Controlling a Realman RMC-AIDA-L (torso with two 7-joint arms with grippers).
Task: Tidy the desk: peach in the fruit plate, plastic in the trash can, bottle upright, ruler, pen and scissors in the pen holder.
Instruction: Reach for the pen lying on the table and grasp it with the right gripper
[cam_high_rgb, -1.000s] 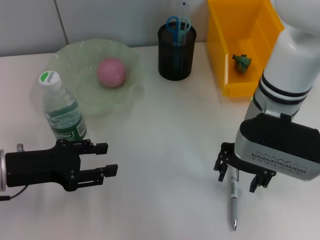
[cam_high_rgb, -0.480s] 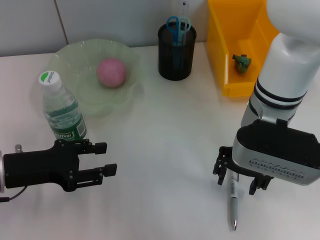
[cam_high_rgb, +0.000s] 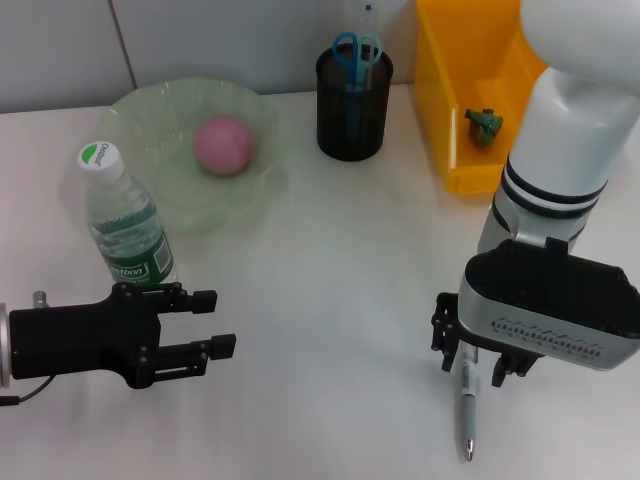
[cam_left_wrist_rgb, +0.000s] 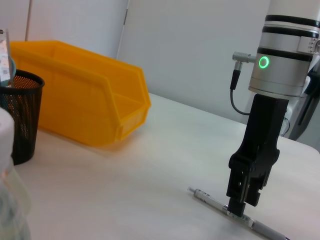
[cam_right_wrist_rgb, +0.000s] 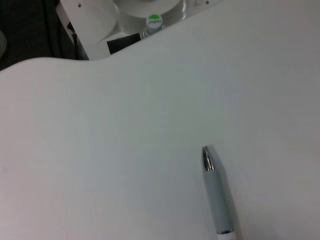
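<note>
While our right claw (cam_high_rgb: 467, 352) stands low over the slim silver pen (cam_high_rgb: 467, 405) lying on the plain white bench (cam_high_rgb: 330, 270) at five o'clock, its fingers straddle the barrel; we cannot tell whether they grip it. Our left claw (cam_high_rgb: 205, 323) waits released at eight o'clock, just beside the upright clear plastic bottle (cam_high_rgb: 125, 220).
</note>
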